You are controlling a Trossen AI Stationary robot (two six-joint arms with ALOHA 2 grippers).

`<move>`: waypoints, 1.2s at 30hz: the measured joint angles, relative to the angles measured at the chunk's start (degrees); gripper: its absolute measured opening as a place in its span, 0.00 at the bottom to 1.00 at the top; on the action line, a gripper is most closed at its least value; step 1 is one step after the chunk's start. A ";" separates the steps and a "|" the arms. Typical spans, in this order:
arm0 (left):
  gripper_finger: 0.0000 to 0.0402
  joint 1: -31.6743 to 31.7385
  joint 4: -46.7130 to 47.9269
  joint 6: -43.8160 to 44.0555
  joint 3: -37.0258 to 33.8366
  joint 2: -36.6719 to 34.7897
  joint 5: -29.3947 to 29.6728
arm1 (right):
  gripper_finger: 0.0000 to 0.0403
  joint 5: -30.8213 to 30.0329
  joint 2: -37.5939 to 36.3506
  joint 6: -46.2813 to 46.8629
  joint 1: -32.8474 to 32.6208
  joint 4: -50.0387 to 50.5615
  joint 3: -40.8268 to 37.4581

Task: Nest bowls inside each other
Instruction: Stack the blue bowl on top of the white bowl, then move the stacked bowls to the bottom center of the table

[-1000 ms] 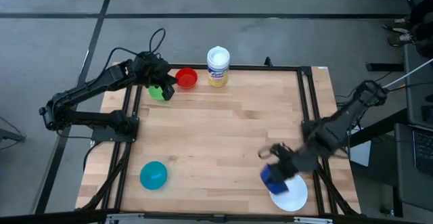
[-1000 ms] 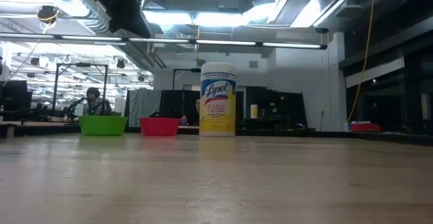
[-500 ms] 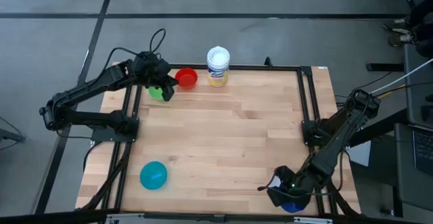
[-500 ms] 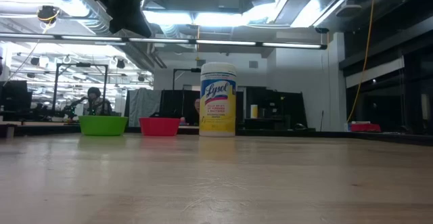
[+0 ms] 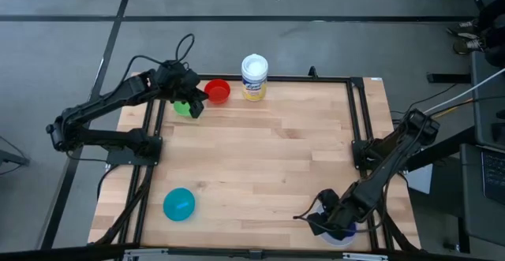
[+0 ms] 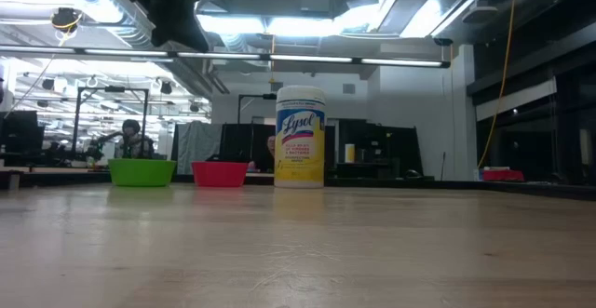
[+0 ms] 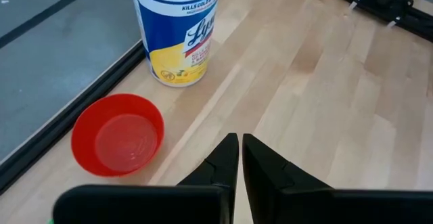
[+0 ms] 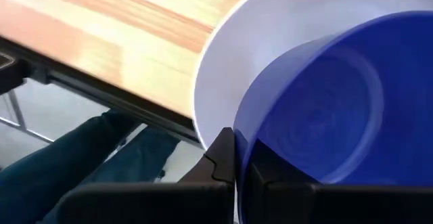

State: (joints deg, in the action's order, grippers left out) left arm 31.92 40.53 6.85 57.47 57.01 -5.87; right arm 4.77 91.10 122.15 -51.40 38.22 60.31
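Observation:
The dark blue bowl (image 8: 338, 109) sits inside the white bowl (image 8: 270, 28) at the table's near right corner, with my right gripper (image 8: 235, 158) shut on it. At the far left, the green bowl (image 5: 184, 107) and the red bowl (image 5: 218, 91) stand upright on the table side by side. My left gripper (image 7: 240, 149) hangs shut above the table beside them, holding nothing. The cyan bowl (image 5: 179, 203) lies alone near the front left. My right gripper pinches the dark blue bowl's rim (image 8: 238, 132), one finger outside the wall and one inside. The fingers come steeply from above. The bowl lies within the white bowl's hollow; whether its bottom rests there, I cannot tell.
A white tub with a yellow label (image 5: 254, 76) stands at the far edge, right of the red bowl. Black frame rails (image 5: 359, 127) run along the table's sides. A person's legs in blue trousers (image 8: 88, 170) show below the near edge. Bare wood fills the middle.
My right gripper has gone down and toward the table's near edge with the dark blue bowl, tipping steeper and rolling. The bowl, a second ago beside the white bowl, now lies inside it. The left arm has kept still.

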 joint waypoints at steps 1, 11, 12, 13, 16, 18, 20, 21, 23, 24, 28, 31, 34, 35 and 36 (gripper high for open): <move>0.04 0.00 -0.02 -0.04 0.00 0.02 0.00 | 0.00 0.60 0.43 0.00 0.00 0.26 0.00; 0.04 0.00 -0.02 -0.02 0.00 0.44 -1.57 | 0.00 1.29 2.63 0.04 0.40 -0.06 0.00; 0.04 0.00 -0.02 -0.05 0.00 0.44 -1.55 | 0.00 1.19 2.63 0.04 0.58 0.00 0.00; 0.04 0.00 -0.02 -0.07 0.00 0.44 -1.55 | 0.00 0.92 2.63 0.02 0.75 -0.02 0.00; 0.04 0.00 -0.02 -0.09 0.00 0.44 -1.57 | 0.00 0.61 2.63 0.02 1.17 0.06 -0.14; 0.04 0.00 -0.02 -0.11 0.00 0.44 -1.63 | 0.01 0.35 2.63 0.22 1.29 0.23 -0.44; 0.04 0.00 -0.02 -0.13 0.00 0.44 -1.98 | 0.05 -0.04 2.63 0.21 1.28 0.12 -0.66; 0.04 0.00 -0.02 -0.15 0.00 0.44 -2.17 | 0.09 -0.23 2.63 0.20 1.29 -0.03 -0.75; 0.04 0.00 -0.02 -0.44 0.00 0.44 -2.30 | 0.17 -0.47 2.63 0.20 1.29 -0.05 -0.79; 0.04 0.00 -0.02 -0.58 0.00 0.44 -2.30 | 0.22 -0.47 2.63 0.20 1.29 -0.09 -0.79; 0.04 0.00 -0.02 -1.03 0.00 0.44 -2.36 | 0.40 -0.47 2.63 0.25 1.30 -0.07 -0.79; 0.04 0.00 -0.02 -1.22 0.00 0.44 -2.40 | 0.50 -0.47 2.63 0.49 1.32 -0.07 -0.79; 0.04 0.00 -0.02 -1.54 0.00 0.44 -2.40 | 0.57 -0.29 2.63 0.66 1.63 -0.07 -0.79; 0.04 0.00 -0.02 -1.58 0.00 0.44 -2.40 | 0.58 -0.27 2.63 0.66 1.81 -0.07 -0.79; 0.04 0.00 -0.02 -1.60 0.00 0.44 -2.40 | 0.58 -0.28 2.63 0.66 2.00 -0.07 -0.81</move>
State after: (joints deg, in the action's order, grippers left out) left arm 31.92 40.51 5.25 57.47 57.45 -8.27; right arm 4.49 93.73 122.80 -49.39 38.15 59.51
